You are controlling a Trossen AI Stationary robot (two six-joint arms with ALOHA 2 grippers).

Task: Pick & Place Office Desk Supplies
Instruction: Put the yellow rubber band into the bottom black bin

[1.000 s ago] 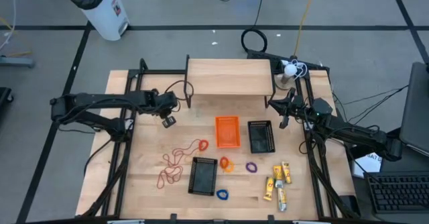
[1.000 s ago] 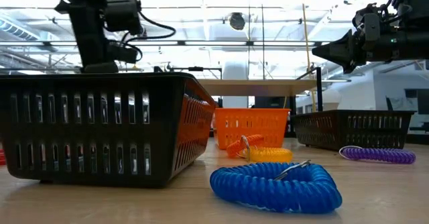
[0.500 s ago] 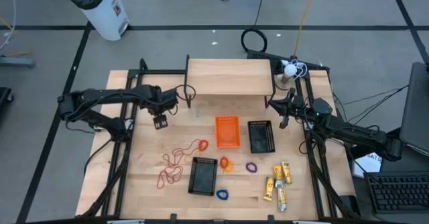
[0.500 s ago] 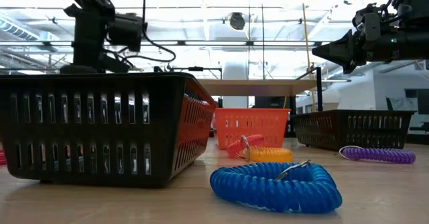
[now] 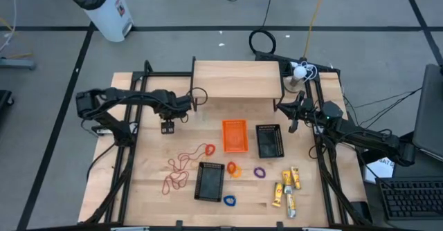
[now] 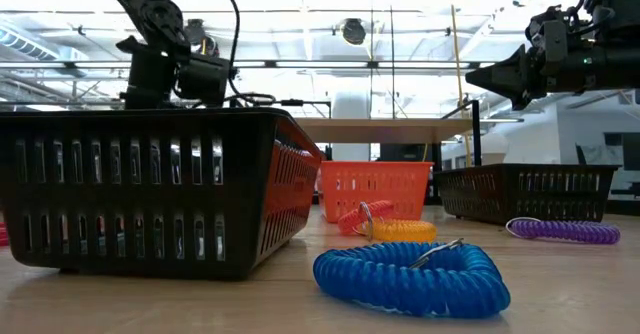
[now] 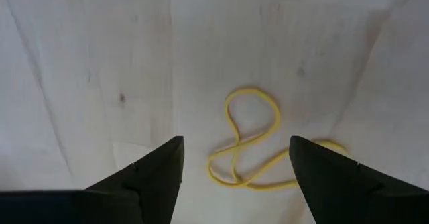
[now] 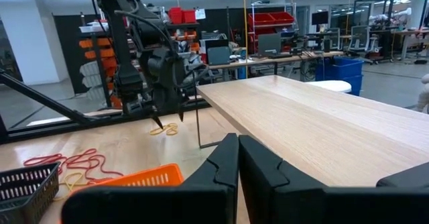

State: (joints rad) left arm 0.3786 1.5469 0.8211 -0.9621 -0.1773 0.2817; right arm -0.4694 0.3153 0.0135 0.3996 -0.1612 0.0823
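My left gripper [image 5: 167, 126] hangs open, pointing down, over the table's far left part. A thin yellow rubber-band loop [image 7: 247, 145] lies flat on the wood below it, between and just beyond the two fingers, untouched. The right wrist view shows this gripper [image 8: 157, 119] just above the loop [image 8: 164, 130]. Red and orange band loops [image 5: 183, 163], small orange [image 5: 233, 169], purple [image 5: 259, 171] and blue [image 5: 229, 200] coil rings and yellow packets [image 5: 287, 186] lie on the table. My right gripper [image 5: 282, 107] waits shut at the far right, held level above the table.
An orange basket [image 5: 234, 135] and a black basket [image 5: 269, 140] stand mid-table, and another black basket [image 5: 210, 181] stands nearer the front. A raised wooden shelf [image 5: 237, 79] spans the far side, its post close to my left gripper. Bare wood lies around the yellow loop.
My left gripper has sunk toward the table, shifted slightly toward the left edge, rolled at the wrist and tipped to point more steeply down. The left arm's elbow has swung inward. The right arm has kept still.
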